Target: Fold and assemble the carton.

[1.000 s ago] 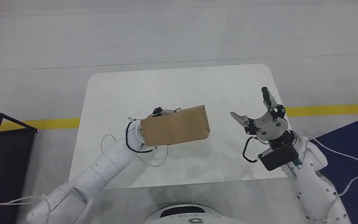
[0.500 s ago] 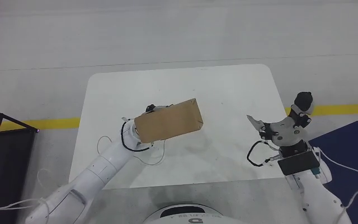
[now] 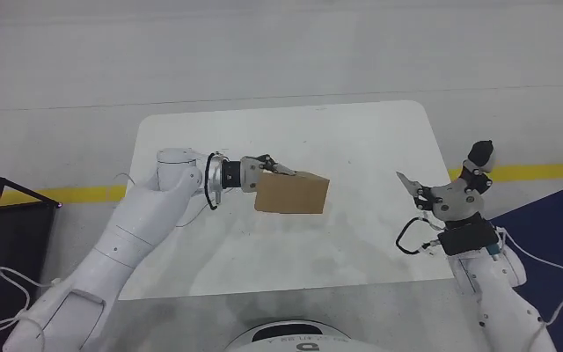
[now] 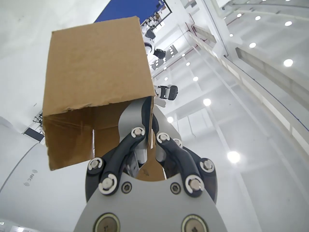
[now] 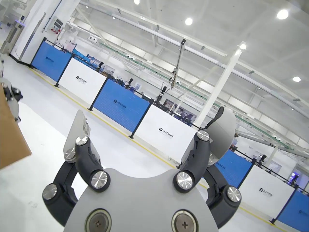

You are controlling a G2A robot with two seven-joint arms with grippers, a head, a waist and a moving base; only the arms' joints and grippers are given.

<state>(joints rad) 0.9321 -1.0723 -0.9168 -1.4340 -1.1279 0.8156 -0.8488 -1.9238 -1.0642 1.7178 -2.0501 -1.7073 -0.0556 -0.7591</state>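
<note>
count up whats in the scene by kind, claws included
carton: 1
table: 1
claws: 2 (left claw shut on the carton's wall, right claw open and empty)
total: 4

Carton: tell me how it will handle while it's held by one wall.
Probably light: the left gripper holds the carton by one thin wall. Likely flexible: its near end is open with a ragged edge, so a push may skew or crush it.
</note>
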